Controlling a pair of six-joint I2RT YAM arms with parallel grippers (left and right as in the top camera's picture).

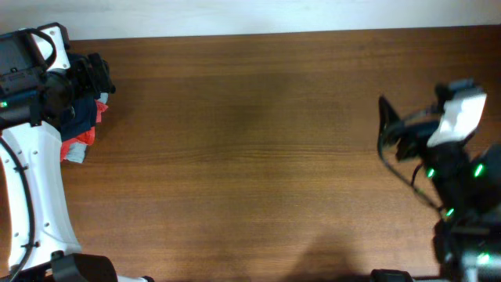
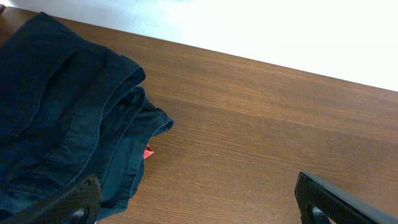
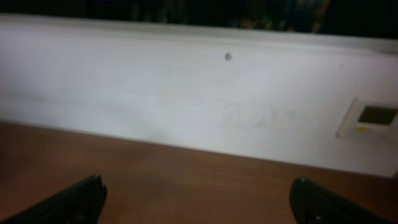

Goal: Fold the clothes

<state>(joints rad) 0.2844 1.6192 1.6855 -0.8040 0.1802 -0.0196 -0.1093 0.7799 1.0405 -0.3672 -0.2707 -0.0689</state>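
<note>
The clothes (image 2: 56,112), a dark navy garment with seams, lie bunched at the table's far left edge and fill the left side of the left wrist view. From overhead only part of the clothes (image 1: 76,116) shows beneath the left arm. My left gripper (image 2: 199,208) is open high above them, its left finger (image 2: 74,202) over the garment's hem and its right finger (image 2: 329,202) over bare wood. From overhead my left gripper (image 1: 98,78) sits over the pile. My right gripper (image 1: 385,125) is open at the far right, holding nothing; in its wrist view my right gripper (image 3: 199,202) faces a white wall.
A red garment (image 1: 88,137) and a light grey one (image 1: 74,153) poke out under the navy pile; a red scrap (image 2: 148,152) shows in the left wrist view. The brown wooden table (image 1: 258,157) stretches between the arms. A white wall (image 3: 186,106) runs along its back edge.
</note>
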